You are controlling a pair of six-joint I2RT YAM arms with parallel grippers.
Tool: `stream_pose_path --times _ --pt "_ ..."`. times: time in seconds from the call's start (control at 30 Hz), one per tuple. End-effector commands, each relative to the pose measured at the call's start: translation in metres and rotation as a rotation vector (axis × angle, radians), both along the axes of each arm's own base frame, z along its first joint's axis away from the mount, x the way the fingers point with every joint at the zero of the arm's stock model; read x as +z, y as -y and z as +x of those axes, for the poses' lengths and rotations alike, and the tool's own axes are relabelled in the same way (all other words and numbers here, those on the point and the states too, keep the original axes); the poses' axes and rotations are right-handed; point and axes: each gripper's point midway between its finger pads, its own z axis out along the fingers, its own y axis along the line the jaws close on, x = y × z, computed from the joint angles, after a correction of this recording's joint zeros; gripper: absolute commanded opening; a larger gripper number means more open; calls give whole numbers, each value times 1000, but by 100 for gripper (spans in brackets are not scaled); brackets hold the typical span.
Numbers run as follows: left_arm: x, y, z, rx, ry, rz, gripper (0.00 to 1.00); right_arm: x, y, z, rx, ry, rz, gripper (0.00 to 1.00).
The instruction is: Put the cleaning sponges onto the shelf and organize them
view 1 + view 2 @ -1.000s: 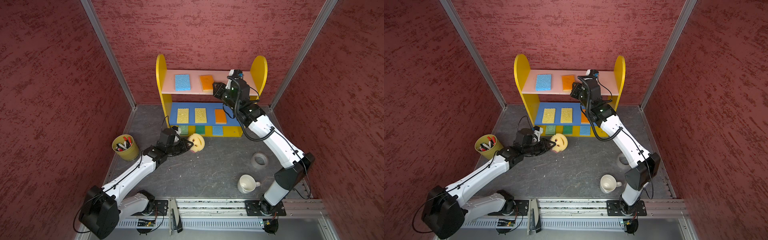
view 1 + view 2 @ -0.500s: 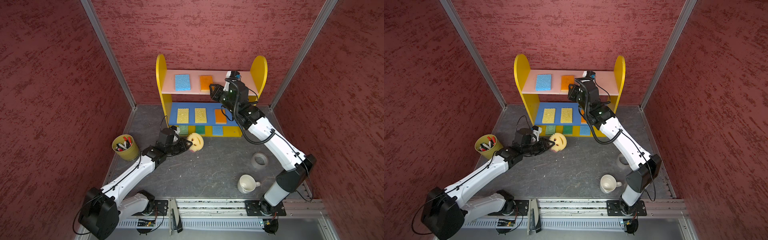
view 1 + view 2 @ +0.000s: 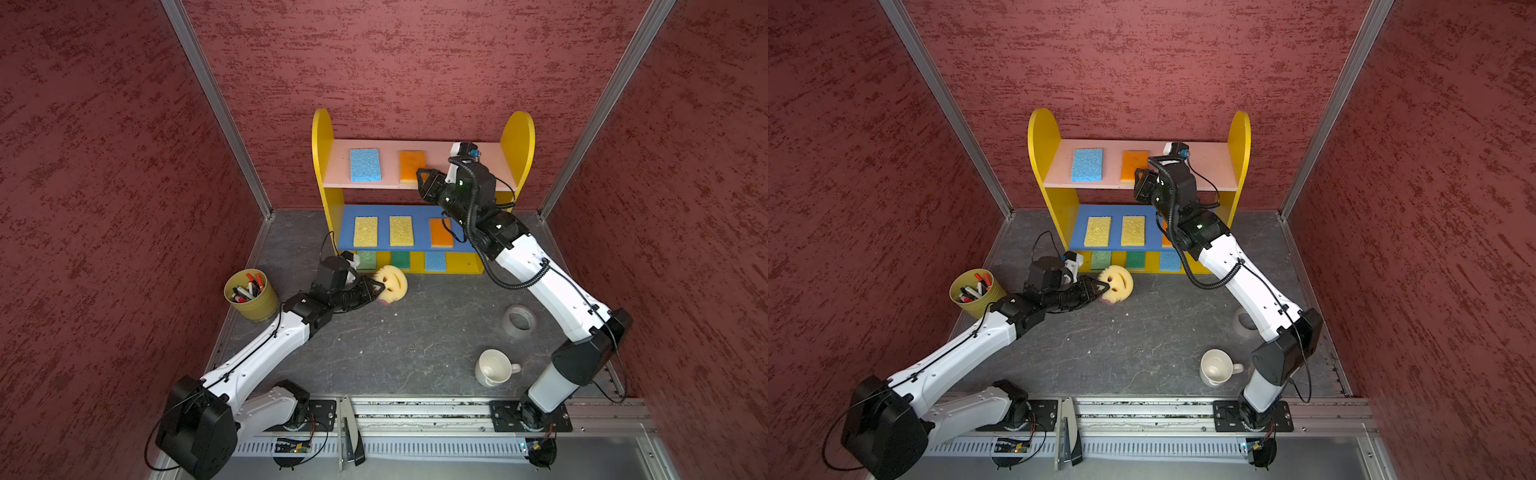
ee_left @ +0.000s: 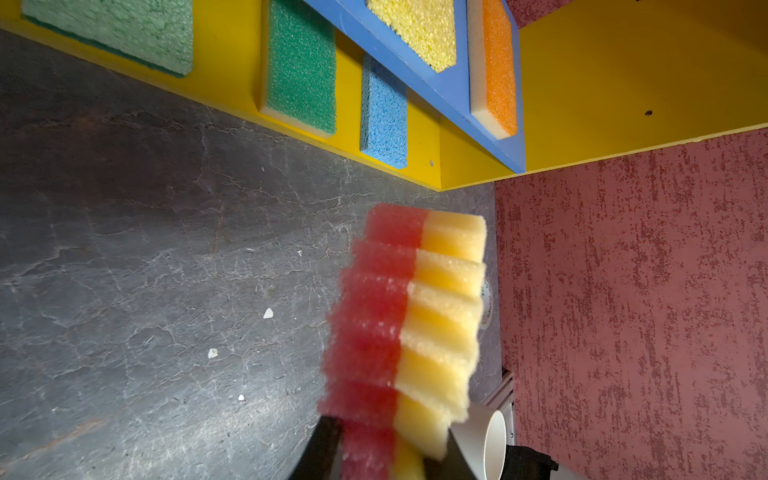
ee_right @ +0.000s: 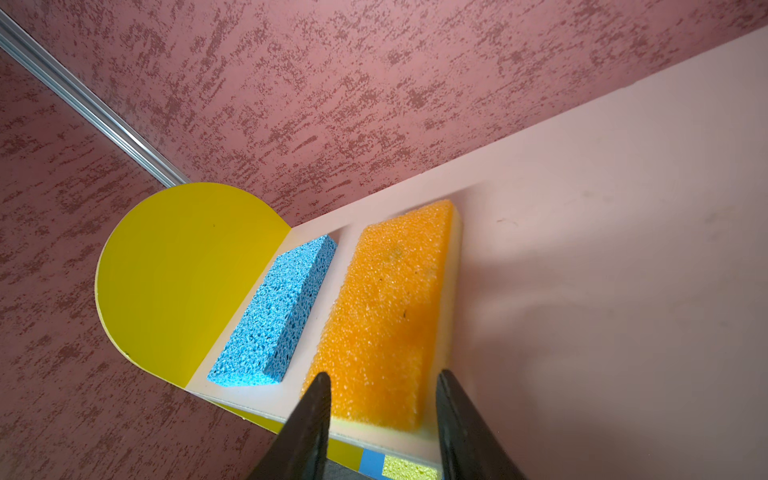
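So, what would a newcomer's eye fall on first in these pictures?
Probably the bright shelf against the back wall, with coloured sponges lying in neat rows on its three boards. Next, the round smiley sponge in front of it, held in the jaws of the left gripper, and the right gripper at the orange sponge on top.

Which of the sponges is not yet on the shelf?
The round yellow smiley sponge, gripped by the left claw; the others, all rectangular, lie on the shelf.
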Motion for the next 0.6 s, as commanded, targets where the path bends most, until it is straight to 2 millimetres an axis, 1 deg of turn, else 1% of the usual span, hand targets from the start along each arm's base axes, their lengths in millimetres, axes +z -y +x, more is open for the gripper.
stream_pose_path --times 0.0,0.1,0.3,0.47,0.57 --pt "13 -4 4 9 44 -1 24 26 7 -12 -8 42 16 43" --pt "14 -5 4 11 48 -3 25 27 6 -15 -13 46 -14 43" --pt "17 -9 4 19 57 0 24 32 1 -32 -25 65 -100 46" --pt "18 -12 5 26 61 1 25 23 -8 -42 -17 55 -152 46" --pt "19 -12 5 27 61 -2 25 21 -7 -46 -21 55 -156 46"
